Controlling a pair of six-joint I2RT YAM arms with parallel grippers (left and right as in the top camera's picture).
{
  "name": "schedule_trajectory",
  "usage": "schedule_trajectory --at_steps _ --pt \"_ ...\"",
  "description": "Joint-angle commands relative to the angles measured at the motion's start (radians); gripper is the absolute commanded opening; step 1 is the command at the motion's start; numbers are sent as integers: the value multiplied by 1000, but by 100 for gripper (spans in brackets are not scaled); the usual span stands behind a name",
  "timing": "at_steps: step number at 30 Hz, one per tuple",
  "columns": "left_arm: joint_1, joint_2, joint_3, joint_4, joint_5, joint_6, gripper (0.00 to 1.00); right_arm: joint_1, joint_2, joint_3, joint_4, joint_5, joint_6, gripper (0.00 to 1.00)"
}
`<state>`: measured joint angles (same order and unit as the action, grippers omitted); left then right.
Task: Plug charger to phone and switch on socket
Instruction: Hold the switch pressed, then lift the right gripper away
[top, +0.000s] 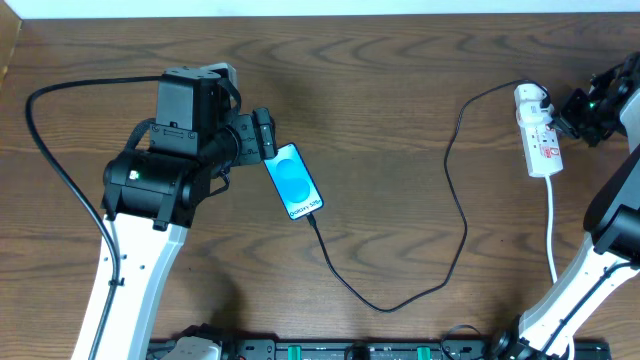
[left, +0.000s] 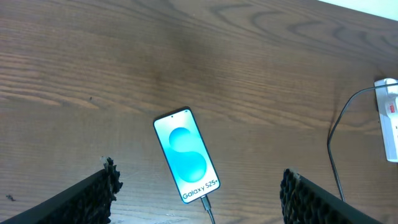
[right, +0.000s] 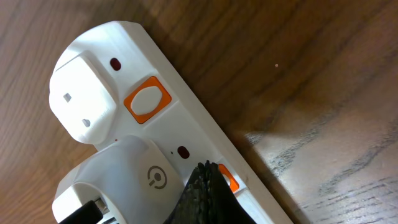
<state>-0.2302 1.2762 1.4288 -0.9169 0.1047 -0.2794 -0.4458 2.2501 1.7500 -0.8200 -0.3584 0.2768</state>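
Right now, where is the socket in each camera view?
Overhead: the socket lies near the right edge, in the upper part.
Left wrist: only one end of it shows, at the right edge.
Right wrist: close up, it fills the lower left.
Shared landmark: its red-orange switch.

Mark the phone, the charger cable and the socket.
phone (top: 294, 181): overhead view, middle of its blue screen.
charger (top: 385, 309): overhead view, lowest bend of its black cable.
socket (top: 541, 140): overhead view, middle of its white body.
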Motion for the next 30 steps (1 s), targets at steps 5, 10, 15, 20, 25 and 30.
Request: schedule_trajectory --at_steps 5,10,15,20,25,30 --pt "5 -3 9 -3 -12 17 85 86 9 -14 -31 -117 62 1" --pt "5 -3 9 -3 -12 17 85 99 9 -14 -32 -115 68 1" --pt "5 -3 8 -3 -12 17 85 112 9 -14 -37 -120 76 1" --pt "5 -3 9 -3 -12 17 85 129 9 -14 -47 -120 77 1" --pt "5 -3 9 -3 -12 17 85 142 9 -14 -60 -123 86 1" --pt "5 -3 9 -3 -12 17 85 145 9 -14 -70 -123 86 1"
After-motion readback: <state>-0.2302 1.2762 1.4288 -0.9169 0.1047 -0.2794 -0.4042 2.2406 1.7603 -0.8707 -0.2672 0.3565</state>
